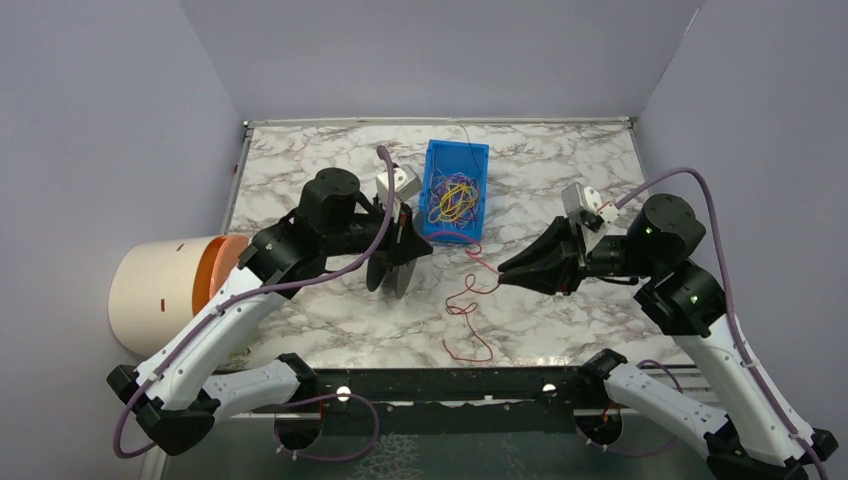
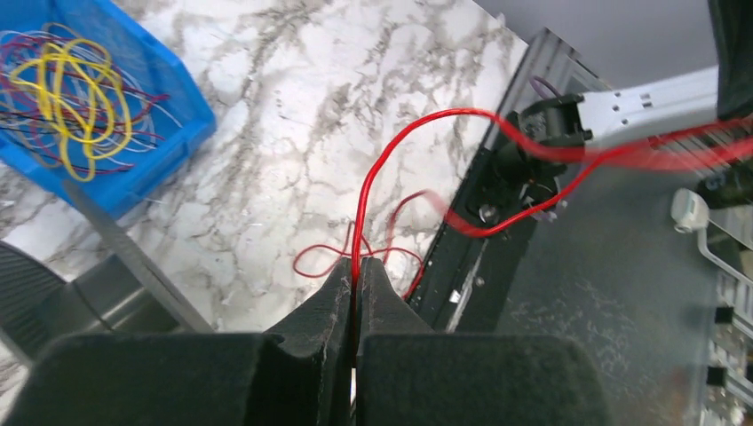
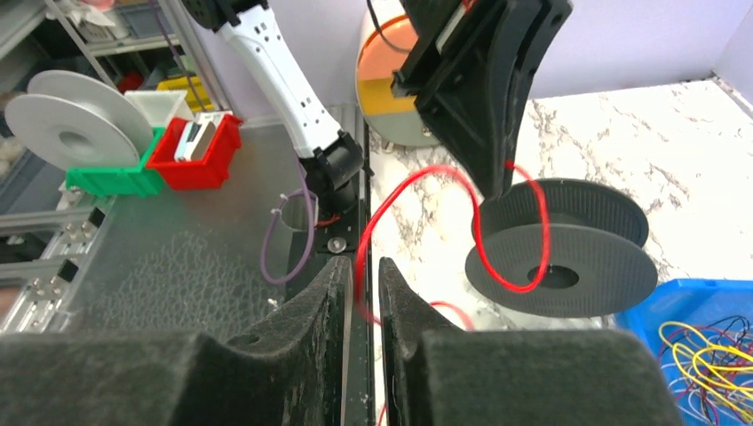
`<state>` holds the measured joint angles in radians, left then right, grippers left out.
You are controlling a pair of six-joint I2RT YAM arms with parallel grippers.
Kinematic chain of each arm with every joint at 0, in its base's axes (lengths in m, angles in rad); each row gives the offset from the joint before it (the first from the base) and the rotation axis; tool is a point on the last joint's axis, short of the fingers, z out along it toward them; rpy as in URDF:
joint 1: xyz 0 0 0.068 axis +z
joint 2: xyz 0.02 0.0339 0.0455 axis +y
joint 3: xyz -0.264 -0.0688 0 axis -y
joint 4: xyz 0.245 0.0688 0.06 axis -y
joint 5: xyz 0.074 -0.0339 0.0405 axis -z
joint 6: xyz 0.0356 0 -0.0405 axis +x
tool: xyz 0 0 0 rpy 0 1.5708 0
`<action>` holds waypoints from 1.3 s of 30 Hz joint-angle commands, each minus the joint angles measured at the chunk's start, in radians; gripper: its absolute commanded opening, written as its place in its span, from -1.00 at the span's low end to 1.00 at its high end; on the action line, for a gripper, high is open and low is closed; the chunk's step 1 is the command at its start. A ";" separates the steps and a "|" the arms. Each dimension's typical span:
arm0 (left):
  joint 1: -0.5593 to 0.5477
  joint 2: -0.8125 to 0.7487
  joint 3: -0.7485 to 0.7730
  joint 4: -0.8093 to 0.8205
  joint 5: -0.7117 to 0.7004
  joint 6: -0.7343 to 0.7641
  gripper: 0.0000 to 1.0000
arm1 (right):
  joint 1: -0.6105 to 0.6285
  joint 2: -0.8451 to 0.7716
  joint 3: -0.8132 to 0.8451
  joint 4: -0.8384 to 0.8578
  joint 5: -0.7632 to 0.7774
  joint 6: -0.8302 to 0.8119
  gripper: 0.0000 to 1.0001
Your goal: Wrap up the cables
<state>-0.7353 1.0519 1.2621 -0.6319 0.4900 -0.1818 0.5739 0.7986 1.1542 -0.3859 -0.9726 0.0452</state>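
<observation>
Jaws of left gripper were pressed together on one red cable, strand pinched at tips and rising out in loop; right gripper jaws were parted by narrow gap, same red cable running through it; one black spool sat just beside left tips; rest of red cable lay looped on table toward near edge, centre; one blue bin by far edge held tangled cables, number not countable.

no legible text, label, brand or number anywhere
</observation>
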 commanded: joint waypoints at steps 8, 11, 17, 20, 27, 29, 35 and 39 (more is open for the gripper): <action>-0.004 -0.068 0.106 0.002 -0.157 0.013 -1.00 | 0.001 -0.061 -0.094 -0.150 0.109 0.036 0.01; -0.002 -0.076 0.121 0.004 -0.138 0.016 -1.00 | 0.001 -0.065 -0.110 -0.125 0.131 0.068 0.15; -0.003 -0.096 0.118 0.030 -0.081 0.000 -1.00 | 0.000 -0.062 -0.146 -0.010 0.171 0.181 0.23; -0.003 -0.105 0.113 0.044 -0.059 -0.010 -1.00 | 0.001 -0.055 -0.170 0.078 0.186 0.261 0.25; -0.003 -0.134 0.083 0.105 -0.046 -0.057 -1.00 | 0.001 -0.004 -0.268 0.328 0.181 0.535 0.25; -0.003 -0.142 0.056 0.128 -0.043 -0.077 -1.00 | 0.001 0.009 -0.299 0.396 0.192 0.607 0.25; -0.003 -0.162 0.003 0.217 -0.066 -0.146 -1.00 | 0.020 0.061 -0.352 0.546 0.209 0.726 0.25; -0.003 -0.166 -0.006 0.259 -0.079 -0.180 -1.00 | 0.069 0.095 -0.366 0.622 0.234 0.751 0.25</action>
<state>-0.7353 0.9039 1.2613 -0.4694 0.4191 -0.3042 0.6010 0.8764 0.7986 0.0784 -0.7776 0.7200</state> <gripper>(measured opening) 0.018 0.626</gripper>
